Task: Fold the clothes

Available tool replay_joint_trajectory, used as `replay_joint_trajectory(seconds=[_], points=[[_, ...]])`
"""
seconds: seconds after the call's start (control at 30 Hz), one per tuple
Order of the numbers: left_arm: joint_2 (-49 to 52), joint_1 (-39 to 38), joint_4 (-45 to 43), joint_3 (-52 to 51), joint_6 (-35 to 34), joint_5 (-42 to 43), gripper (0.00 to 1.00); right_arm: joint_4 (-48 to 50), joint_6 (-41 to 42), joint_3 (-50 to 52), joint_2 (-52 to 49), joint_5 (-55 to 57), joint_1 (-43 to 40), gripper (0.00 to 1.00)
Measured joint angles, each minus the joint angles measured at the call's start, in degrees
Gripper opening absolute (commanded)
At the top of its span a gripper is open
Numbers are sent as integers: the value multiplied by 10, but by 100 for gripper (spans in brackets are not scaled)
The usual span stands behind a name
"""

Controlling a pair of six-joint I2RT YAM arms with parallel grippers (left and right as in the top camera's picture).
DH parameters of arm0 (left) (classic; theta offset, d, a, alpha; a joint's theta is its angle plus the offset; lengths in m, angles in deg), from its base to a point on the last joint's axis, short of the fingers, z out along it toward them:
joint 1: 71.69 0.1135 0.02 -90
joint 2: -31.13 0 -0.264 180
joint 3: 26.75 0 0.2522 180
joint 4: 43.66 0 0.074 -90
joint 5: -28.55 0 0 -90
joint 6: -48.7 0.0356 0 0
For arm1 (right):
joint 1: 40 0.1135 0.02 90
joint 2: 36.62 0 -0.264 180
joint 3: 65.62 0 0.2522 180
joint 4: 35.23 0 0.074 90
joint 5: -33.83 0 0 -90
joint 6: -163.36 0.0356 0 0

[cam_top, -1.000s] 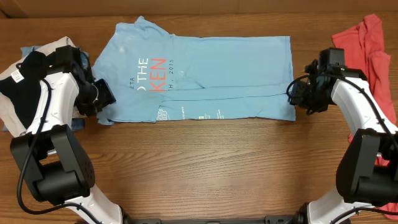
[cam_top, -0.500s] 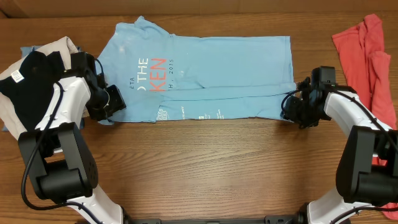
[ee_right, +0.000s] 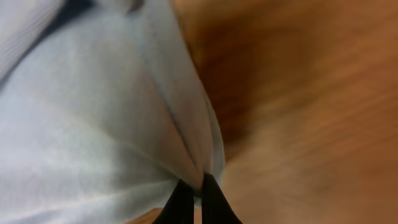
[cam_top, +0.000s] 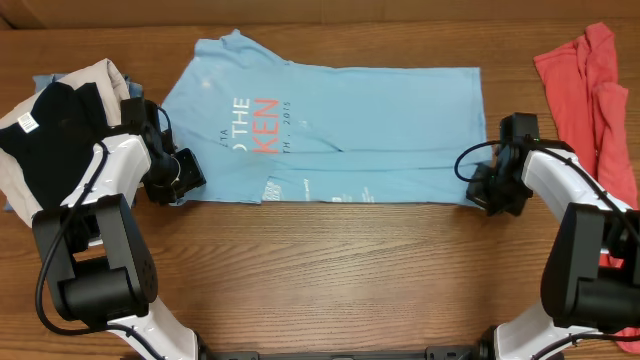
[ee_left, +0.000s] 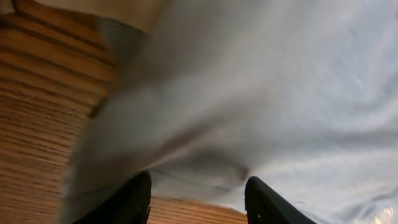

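Note:
A light blue T-shirt [cam_top: 350,130] with red lettering lies spread across the back of the table, its lower part folded up along a long crease. My right gripper [cam_top: 478,190] is at the shirt's lower right corner. In the right wrist view its jaws [ee_right: 194,180] are shut on a pinched fold of the blue fabric [ee_right: 93,124]. My left gripper [cam_top: 185,180] sits at the shirt's lower left edge. In the left wrist view it [ee_left: 199,180] stands open, the fabric edge [ee_left: 280,93] just ahead of the fingertips and bare wood between them.
A pile of black and beige clothes [cam_top: 50,120] lies at the far left behind my left arm. A red garment [cam_top: 590,90] lies at the far right. The wooden table [cam_top: 330,270] stretches in front of the shirt.
My right gripper has closed on the shirt's lower right corner and drawn it right, so the shirt shifted slightly right. My left gripper moved down to the shirt's lower left edge.

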Motion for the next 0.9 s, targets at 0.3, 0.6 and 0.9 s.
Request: replay_joint_trajectory(seconds=[0.3,0.6,0.9], points=[[0,0,20,-1,0,14,51,-12,38,0,0,69,-40,4],[0,0,21,17,-11,15,53,-10,45,2,0,97,-59,4],[0,0,21,18,-24,14,50,-6,45,2,0,98,-59,4]])
